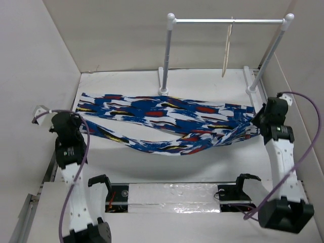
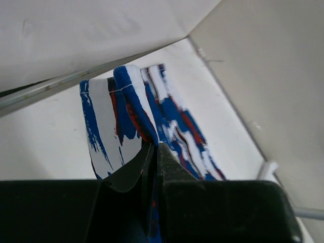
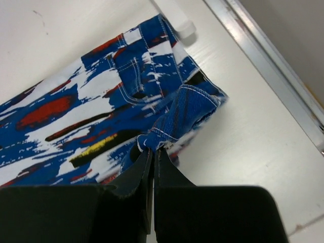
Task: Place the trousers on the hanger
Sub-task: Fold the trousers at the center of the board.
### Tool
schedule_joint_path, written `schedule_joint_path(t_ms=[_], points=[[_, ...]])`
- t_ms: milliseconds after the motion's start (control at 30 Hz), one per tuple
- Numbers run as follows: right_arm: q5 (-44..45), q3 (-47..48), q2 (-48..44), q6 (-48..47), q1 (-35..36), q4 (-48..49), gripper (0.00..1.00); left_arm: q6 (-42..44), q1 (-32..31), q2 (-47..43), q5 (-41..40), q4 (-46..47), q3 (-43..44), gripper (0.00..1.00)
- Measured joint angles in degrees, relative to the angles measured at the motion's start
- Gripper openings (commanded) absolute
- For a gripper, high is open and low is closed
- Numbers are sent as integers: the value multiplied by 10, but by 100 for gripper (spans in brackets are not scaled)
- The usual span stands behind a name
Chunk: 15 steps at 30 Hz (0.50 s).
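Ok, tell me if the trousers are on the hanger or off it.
Off. The trousers stretch across the table, each end pinched in shut jaws; the hanger hangs bare on the rack behind.

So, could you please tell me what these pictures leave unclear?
Top view: the hanger is edge-on and thin, its hook indistinct.
Top view: the trousers sag; whether they touch the table cannot be told.
Left wrist view: the left claw hides how much cloth it pinches behind its own body.
Right wrist view: the right claw does likewise.
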Motion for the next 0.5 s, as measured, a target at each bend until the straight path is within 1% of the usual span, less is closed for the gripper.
schedule_joint_path(t_ms=[100, 200, 333, 500], points=[[-16, 13, 90, -1, 0, 58, 0, -4, 0, 91, -26, -3, 19, 0], [-26, 31, 149, 0, 0, 92, 0, -10, -1, 179, -49, -8, 44, 0], [-34, 82, 236, 1, 0, 130, 0, -15, -1, 273, -70, -7, 99, 0], [-51, 96, 305, 7, -7, 191, 0, -5, -4, 390, -97, 16, 177, 0]])
